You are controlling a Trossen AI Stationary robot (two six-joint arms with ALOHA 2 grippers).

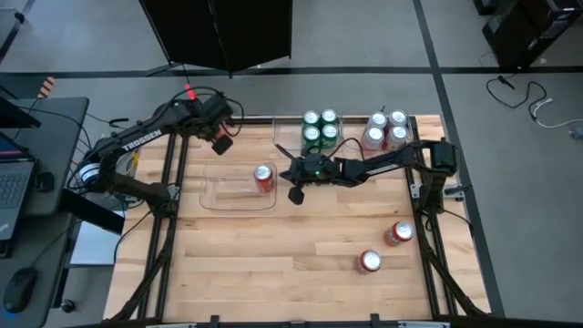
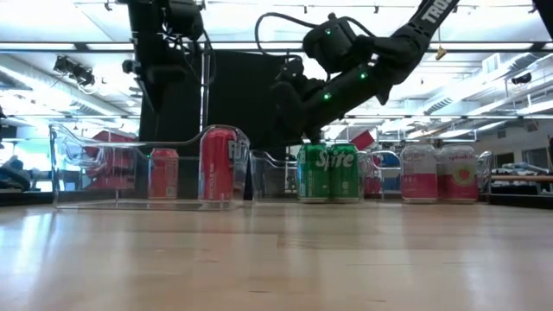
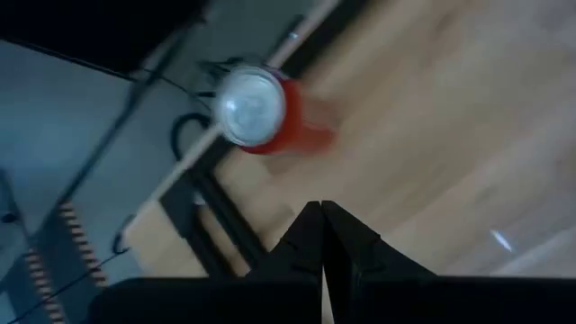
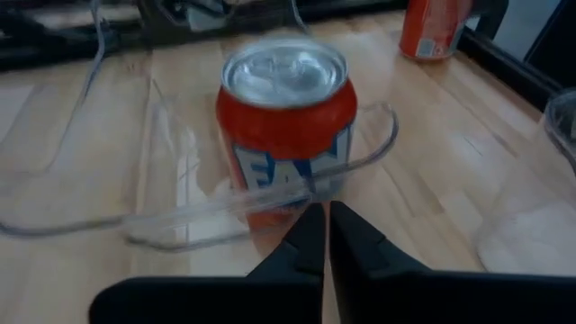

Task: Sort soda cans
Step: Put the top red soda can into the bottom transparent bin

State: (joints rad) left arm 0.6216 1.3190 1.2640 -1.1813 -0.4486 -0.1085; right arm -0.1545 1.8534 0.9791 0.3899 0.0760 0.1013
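Red can upright inside clear bin at table's left-centre, near that bin's right end; same can seen close in right wrist view, behind the bin's low wall. Second red can standing by the table's far-left edge, beside the frame rail; in the low view visible through the bin. Not clearly made out from above, hidden near the left arm. Two more red cans loose on the bare wood at near right: one close to the right rail, one nearer the front edge.

Four green cans grouped in the middle bin at the far edge. Four silver-white cans with red grouped in the bin just right of them. Both groups look finished.

Right gripper just beside the red bin's right end, level with the can, fingers pressed together and empty, tips meeting in its own view. Left gripper raised over the far-left table area, fingers likewise closed on nothing.

Judged step: red sorting part-done, one of four binned, right arm free just beside the drop.

Next move likely: swing right arm back to the near-right pair, spread fingers over one can, descend square to avoid tipping it. Far-left can better suited to left arm.
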